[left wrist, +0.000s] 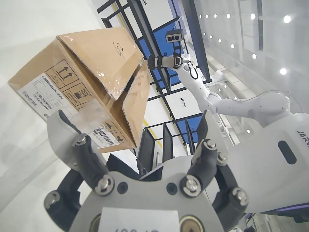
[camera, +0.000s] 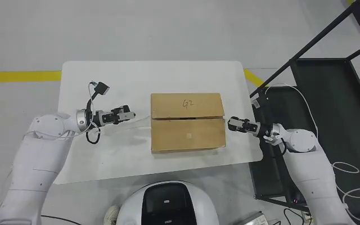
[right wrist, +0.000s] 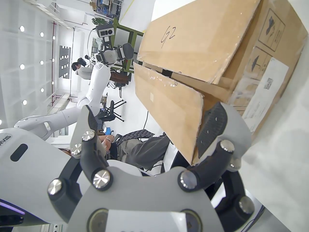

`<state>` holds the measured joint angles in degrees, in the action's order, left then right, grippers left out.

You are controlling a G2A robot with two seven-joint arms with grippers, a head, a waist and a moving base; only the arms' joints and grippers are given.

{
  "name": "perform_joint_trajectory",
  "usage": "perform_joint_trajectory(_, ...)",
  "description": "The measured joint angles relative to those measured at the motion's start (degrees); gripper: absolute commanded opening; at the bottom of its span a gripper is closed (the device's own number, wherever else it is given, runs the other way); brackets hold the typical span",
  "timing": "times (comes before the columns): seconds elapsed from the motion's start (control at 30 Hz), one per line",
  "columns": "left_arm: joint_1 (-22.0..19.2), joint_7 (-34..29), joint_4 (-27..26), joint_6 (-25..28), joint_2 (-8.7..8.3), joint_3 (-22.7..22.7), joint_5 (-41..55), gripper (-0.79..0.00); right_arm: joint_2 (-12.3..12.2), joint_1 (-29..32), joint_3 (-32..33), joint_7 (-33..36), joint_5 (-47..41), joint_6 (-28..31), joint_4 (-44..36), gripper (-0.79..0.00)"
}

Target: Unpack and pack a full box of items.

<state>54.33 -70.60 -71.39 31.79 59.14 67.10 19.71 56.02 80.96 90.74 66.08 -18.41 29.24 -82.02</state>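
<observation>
Flanking the cardboard box (camera: pixel 188 122) at opposite ends with left gripper (camera: pixel 131 115) and right gripper (camera: pixel 230 123) both spread wide and empty, probably poised to lift its loose flaps (camera: pixel 187 105).

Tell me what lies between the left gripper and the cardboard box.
Bare white table, in the top view, separates the left gripper and cardboard box. The left wrist view adds clear film, perhaps tape, at the box's near end.

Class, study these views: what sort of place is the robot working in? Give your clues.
Probably a robotics lab or test hall: yellow floor line, black metal rack beside the white table, rows of ceiling spotlights.
</observation>
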Motion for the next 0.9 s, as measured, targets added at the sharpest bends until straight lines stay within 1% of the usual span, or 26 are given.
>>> perform_joint_trajectory(0.03,-0.2,-0.2,-0.2,-0.3,0.07,-0.3,0.5,0.000,0.0,0.0,-0.3,0.1,0.0,0.0,-0.4,0.000)
perform_joint_trajectory(0.1,-0.8,-0.8,-0.2,0.8,0.37,-1.2,2.5,0.000,0.0,-0.1,-0.6,1.2,-1.5,0.3,-0.8,0.000)
perform_joint_trajectory(0.2,-3.2,-2.1,2.2,-0.1,1.15,-3.7,5.7,0.000,-0.3,-0.5,0.0,4.3,-3.3,1.8,-0.5,0.000)
perform_joint_trajectory(0.3,-6.4,-2.3,6.6,-0.9,2.50,-6.9,9.4,0.000,-0.6,-1.1,0.3,6.0,-2.9,2.9,0.2,0.000)
perform_joint_trajectory(0.4,-9.0,-3.5,11.0,-1.7,3.86,-9.5,14.2,0.000,-1.0,-1.7,-0.2,6.6,-2.2,2.4,0.3,0.000)
perform_joint_trajectory(0.53,-11.2,-4.4,14.0,-2.5,5.11,-12.1,17.1,0.000,-1.5,-3.4,-1.5,6.8,-0.7,2.1,2.3,0.000)
perform_joint_trajectory(0.73,-11.3,-4.4,14.0,-2.5,5.15,-12.2,17.0,0.000,-1.5,-8.0,-5.2,6.2,0.2,2.8,7.9,0.000)
perform_joint_trajectory(0.9,-11.3,-4.4,14.0,-2.5,5.15,-12.2,17.0,0.000,-1.8,-9.5,-8.3,7.3,-1.5,1.7,8.9,0.000)
